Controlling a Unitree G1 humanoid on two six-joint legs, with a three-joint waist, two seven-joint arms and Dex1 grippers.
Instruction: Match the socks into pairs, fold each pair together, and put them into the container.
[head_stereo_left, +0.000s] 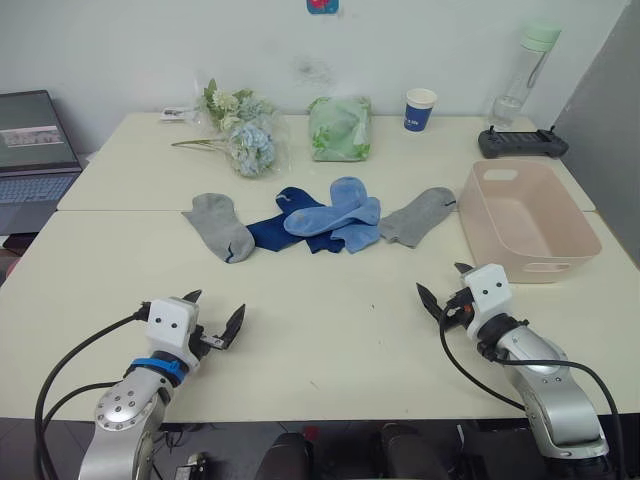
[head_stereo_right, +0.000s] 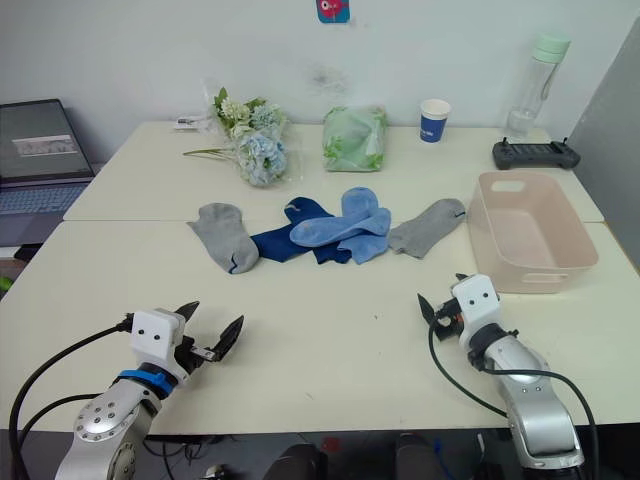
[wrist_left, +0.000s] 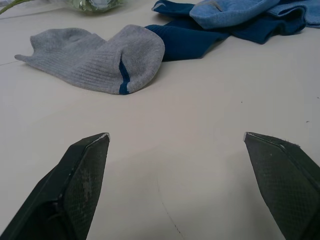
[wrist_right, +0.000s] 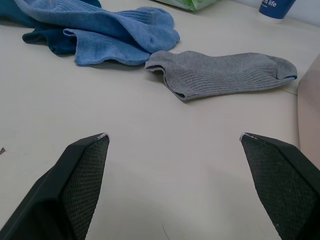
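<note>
Still nothing held: left claw (head_stereo_left: 214, 322) and right claw (head_stereo_left: 445, 288) both wide open, empty, low over counter (head_stereo_left: 330, 320). Socks (head_stereo_left: 322, 218) ahead of both claws, between them; tub (head_stereo_left: 528, 265) just beyond right claw, empty. Socks likely soft, light, limp; pinch grey sock (wrist_left: 95, 59) at ribbed cuff.

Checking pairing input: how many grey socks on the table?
2. One grey sock lies at the left end of the sock row; the other grey sock at the right end, near the pink container. Neither looks hidden.
</note>
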